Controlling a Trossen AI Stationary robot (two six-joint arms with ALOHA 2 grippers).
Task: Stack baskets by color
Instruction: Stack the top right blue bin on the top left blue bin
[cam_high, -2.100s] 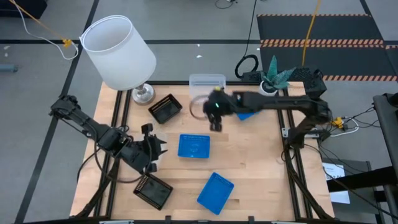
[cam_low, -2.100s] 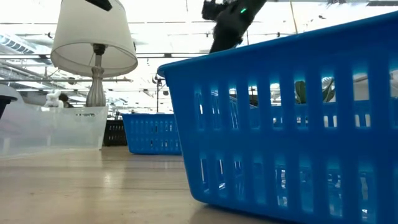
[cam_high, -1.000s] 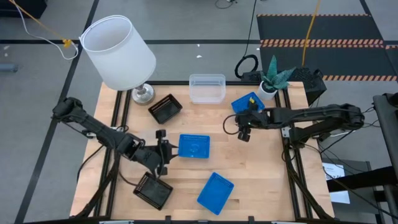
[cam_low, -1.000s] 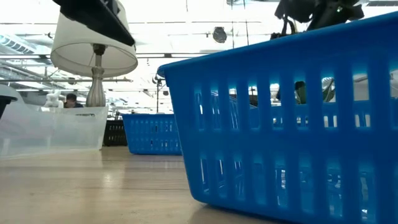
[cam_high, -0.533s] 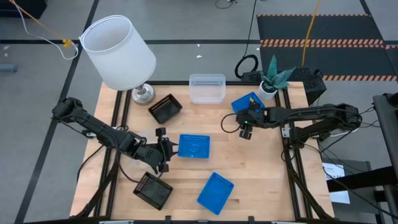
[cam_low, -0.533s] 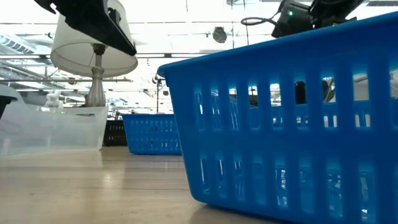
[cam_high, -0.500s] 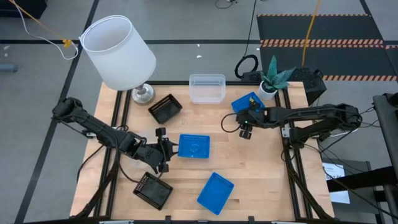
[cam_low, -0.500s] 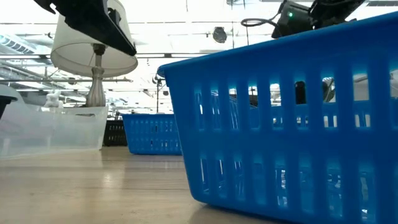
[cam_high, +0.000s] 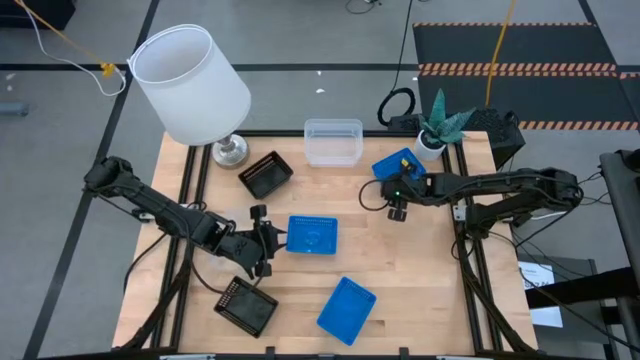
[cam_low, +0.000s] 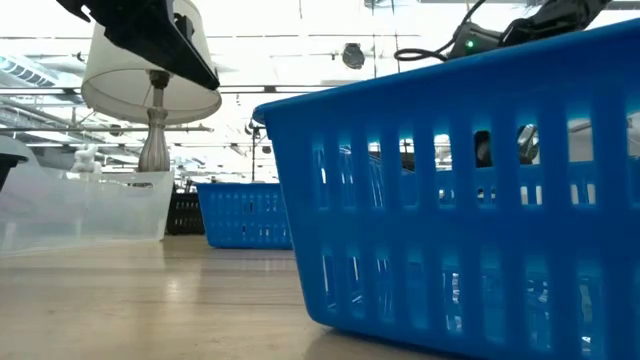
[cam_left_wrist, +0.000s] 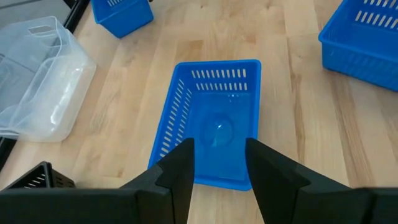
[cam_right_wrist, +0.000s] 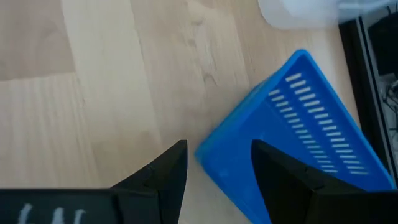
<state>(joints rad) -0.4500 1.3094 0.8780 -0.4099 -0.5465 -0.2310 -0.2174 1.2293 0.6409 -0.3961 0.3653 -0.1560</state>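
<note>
Three blue baskets stand on the wooden table: one in the middle (cam_high: 312, 236), one at the far right (cam_high: 395, 163), one at the near edge (cam_high: 346, 308). A stack of clear baskets (cam_high: 333, 142) sits at the far edge. One black basket (cam_high: 266, 175) lies far left, another (cam_high: 247, 305) near left. My left gripper (cam_left_wrist: 219, 165) is open, its fingers hanging over the middle basket's (cam_left_wrist: 214, 124) left end without touching it. My right gripper (cam_right_wrist: 217, 168) is open above the near corner (cam_right_wrist: 208, 152) of the far right basket.
A lamp with a white shade (cam_high: 190, 85) stands at the far left corner, and a small potted plant (cam_high: 440, 125) at the far right. Bare wood lies between the middle basket and the right edge (cam_high: 420, 270). The near blue basket (cam_low: 450, 200) fills the low view.
My right gripper has sunk toward the table and drawn a little closer to the far right blue basket, rolling its wrist as it went. It has stayed open. The baskets have kept their places.
</note>
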